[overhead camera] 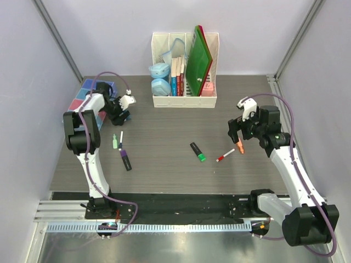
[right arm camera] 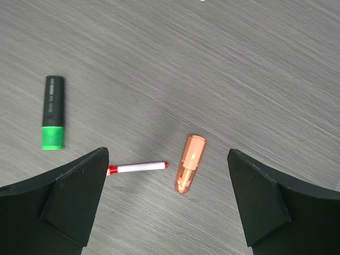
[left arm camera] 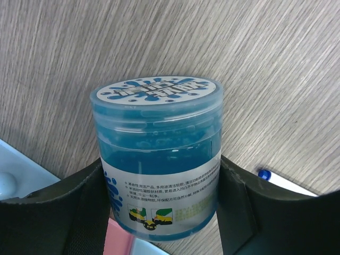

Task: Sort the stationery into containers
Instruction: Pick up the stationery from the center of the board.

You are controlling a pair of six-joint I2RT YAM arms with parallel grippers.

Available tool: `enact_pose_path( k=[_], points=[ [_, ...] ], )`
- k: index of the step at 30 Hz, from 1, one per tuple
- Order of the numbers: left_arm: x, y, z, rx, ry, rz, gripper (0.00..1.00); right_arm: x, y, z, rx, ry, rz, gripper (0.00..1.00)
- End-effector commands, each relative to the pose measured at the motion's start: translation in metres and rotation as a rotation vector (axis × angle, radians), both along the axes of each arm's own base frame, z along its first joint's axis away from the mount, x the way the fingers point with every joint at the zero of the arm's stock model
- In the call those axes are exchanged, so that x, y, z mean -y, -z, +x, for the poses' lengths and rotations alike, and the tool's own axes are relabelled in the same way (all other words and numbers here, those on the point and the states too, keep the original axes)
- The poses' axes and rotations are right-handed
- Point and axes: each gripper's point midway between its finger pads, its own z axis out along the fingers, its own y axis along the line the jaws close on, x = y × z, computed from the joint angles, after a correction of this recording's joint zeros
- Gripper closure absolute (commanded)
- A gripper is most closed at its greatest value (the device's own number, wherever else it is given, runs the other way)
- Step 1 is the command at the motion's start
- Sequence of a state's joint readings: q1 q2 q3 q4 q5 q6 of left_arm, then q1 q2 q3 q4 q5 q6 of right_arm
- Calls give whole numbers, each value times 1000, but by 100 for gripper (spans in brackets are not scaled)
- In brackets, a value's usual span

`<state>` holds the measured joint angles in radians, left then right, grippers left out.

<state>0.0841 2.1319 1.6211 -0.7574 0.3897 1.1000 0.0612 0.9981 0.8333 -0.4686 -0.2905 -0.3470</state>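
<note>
Left wrist: left fingers [left arm camera: 64,212] clamped on round blue-lidded clear plastic pot [left arm camera: 156,133], beside pink translucent tray [left arm camera: 119,241] | right wrist: right fingers [right arm camera: 69,196] spread wide above small orange translucent capsule [right arm camera: 189,163] lying on grey wood-grain bench [right arm camera: 212,64]

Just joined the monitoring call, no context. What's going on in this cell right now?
The left claw is shut on a round blue-lidded pot of blue gel, beside the translucent plastic trays at the far left. The right claw hangs open over a small orange plastic piece and a thin white red-capped pen, holding nothing. A black green-ended marker lies loose nearby.
</note>
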Motion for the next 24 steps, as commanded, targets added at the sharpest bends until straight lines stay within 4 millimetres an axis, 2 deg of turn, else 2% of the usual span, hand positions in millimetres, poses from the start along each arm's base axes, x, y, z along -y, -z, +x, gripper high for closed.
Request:
enact_pose_path(
  k=[1, 3, 4, 6, 9, 10, 13, 14, 15, 17, 19, 20, 21, 24],
  points=[
    [19, 9, -15, -56, 13, -57, 69, -22, -31, 5, 48, -118, 67, 0],
    [29, 8, -19, -49, 25, -73, 75, -32, -35, 3, 42, -178, 98, 0],
    [35, 7, -21, -47, 21, -94, 82, -46, -43, -1, 50, -251, 147, 0],
    [47, 1, -24, -26, 32, -113, 91, -59, -51, -3, 52, -321, 199, 0],
    [60, -14, -27, 10, 27, -158, 92, -79, -74, 0, 57, -400, 313, 0],
    [80, -21, -30, 15, 50, -174, 96, -87, -81, -2, 54, -439, 354, 0],
    [98, -51, -33, 71, 53, -243, 100, -99, -95, 5, 32, -479, 452, 0],
    [102, -57, -35, 76, 49, -260, 100, -103, -99, 8, 21, -476, 492, 0],
    [106, -76, -36, 112, 57, -277, 100, -106, -100, 13, 4, -480, 519, 0],
    [118, -91, -43, 131, 64, -315, 100, -114, -107, 18, -1, -516, 576, 0],
    [128, -117, -46, 201, 81, -337, 100, -120, -102, 24, -74, -497, 657, 0],
    [133, -121, -52, 203, 78, -355, 100, -123, -109, 27, -56, -522, 677, 0],
    [137, -139, -57, 240, 88, -369, 100, -128, -104, 31, -115, -508, 724, 0],
    [156, -156, -76, 256, 125, -421, 100, -139, -107, 36, -151, -542, 773, 1]
  ],
)
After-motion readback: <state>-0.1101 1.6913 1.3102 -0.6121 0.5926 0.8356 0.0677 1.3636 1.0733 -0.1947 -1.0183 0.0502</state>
